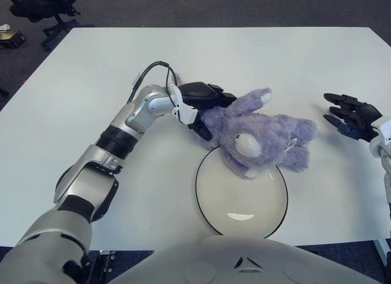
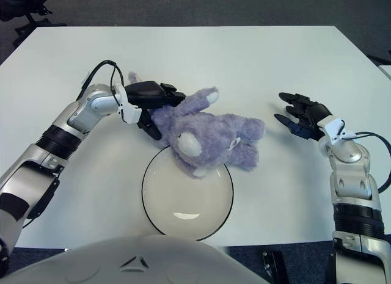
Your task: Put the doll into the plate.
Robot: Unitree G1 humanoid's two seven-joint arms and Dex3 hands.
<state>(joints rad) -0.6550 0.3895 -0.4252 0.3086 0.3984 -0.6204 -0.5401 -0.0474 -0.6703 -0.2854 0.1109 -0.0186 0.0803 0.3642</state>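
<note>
The left hand (image 1: 204,104) has its dark fingers closed around one end of the fluffy lilac plush doll (image 1: 259,132), gripping only that end while the rest of the toy stretches away to the right across the white table (image 1: 244,58). The doll lies mostly on the tabletop, its pale-muzzled middle just overlapping the far rim of the round cream plate with a black edge (image 1: 241,201). I'd worry the soft body simply drapes over the rim and ends up half out, since it is being dragged by one end, or that it shoves the plate. The right hand (image 2: 302,116) hangs right of the doll, fingers spread, holding nothing. The right eye view shows that hand's whole forearm; the left eye view cuts it off.
</note>
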